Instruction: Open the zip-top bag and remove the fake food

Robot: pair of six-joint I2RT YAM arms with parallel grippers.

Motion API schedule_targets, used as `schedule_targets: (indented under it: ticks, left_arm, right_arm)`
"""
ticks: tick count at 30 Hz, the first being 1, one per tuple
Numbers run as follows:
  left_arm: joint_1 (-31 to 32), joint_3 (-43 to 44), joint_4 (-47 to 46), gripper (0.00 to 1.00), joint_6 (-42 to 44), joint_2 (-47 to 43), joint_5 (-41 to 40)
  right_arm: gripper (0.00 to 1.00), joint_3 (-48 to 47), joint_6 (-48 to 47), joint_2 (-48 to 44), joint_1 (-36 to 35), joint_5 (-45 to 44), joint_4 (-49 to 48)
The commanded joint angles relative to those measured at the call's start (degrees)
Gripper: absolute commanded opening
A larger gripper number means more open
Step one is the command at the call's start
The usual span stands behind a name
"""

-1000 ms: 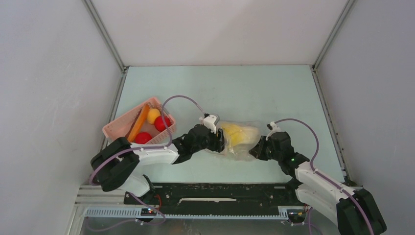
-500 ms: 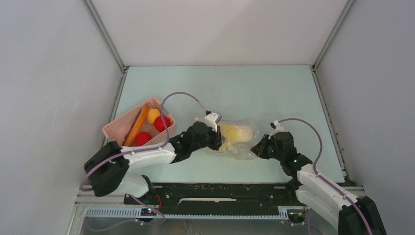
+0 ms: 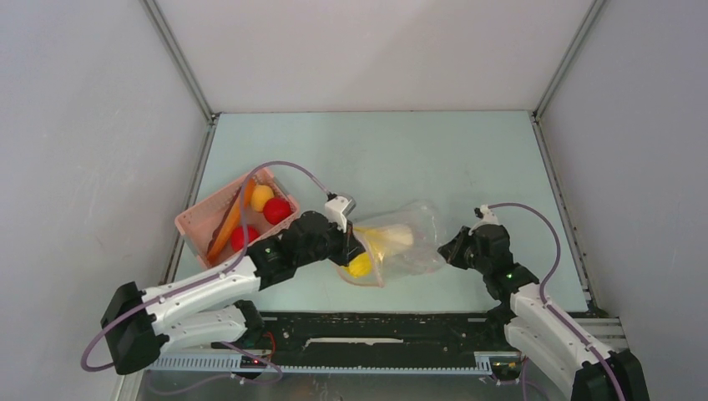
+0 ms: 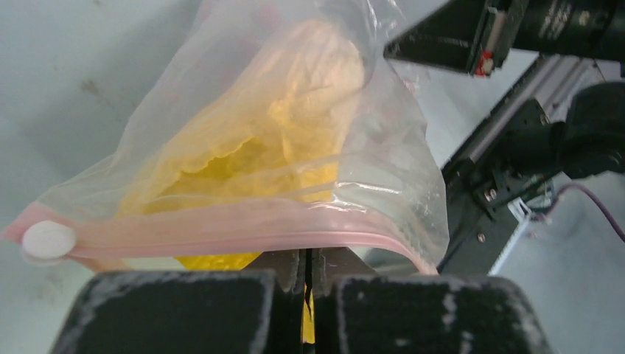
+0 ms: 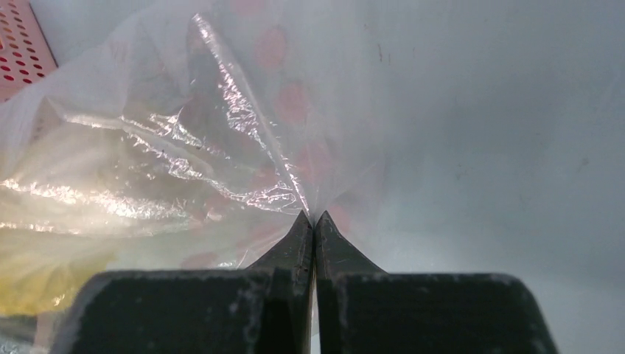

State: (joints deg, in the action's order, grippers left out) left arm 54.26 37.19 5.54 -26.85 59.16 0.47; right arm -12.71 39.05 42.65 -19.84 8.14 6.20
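- Plainly, the bag [image 3: 401, 242] is thin, clear, crinkly film. It is light, floppy and slick, so we expect it to fold and slide rather than keep any shape.
- It is stretched between our two arms over the bench [image 3: 376, 150], with its pink strip [image 4: 221, 230] toward the left arm. We cannot tell whether its underside touches the bench.
- Our left fingers [image 4: 289, 267] are pressed together, pinching the bag's edge right at the strip. A white slider [image 4: 48, 241] sits at one end of the strip.
- Our right fingers [image 5: 295, 243] are pressed together on a fold of film at the opposite end.
- We judge the strip the stiffest part and the surest place to hold, since bare film may stretch or slip out of a pinch.
- We cannot tell whether the strip is parted.
- Yellow food [image 4: 280, 133] lies inside the bag, close behind the strip. It looks like hard, light plastic, and we expect it to slide toward the mouth if the bag tips.
- We would take it through the mouth, not through the film.
- Other food lies in the basket [image 3: 196, 219], beside the left arm.
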Motion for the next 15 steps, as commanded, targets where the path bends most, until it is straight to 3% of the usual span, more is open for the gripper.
schedule_targets:
  ticks: [1, 15]
  left_arm:
    - [0.2, 2.8, 7.4, 0.00, -1.9, -5.4, 6.8]
    - [0.2, 8.9, 27.4, 0.00, -4.2, -23.2, 9.2]
  right_arm:
    - [0.00, -1.7, 0.6, -1.1, 0.9, -3.5, 0.8]
    - [0.00, -0.5, 3.0, -1.0, 3.3, -7.8, 1.9]
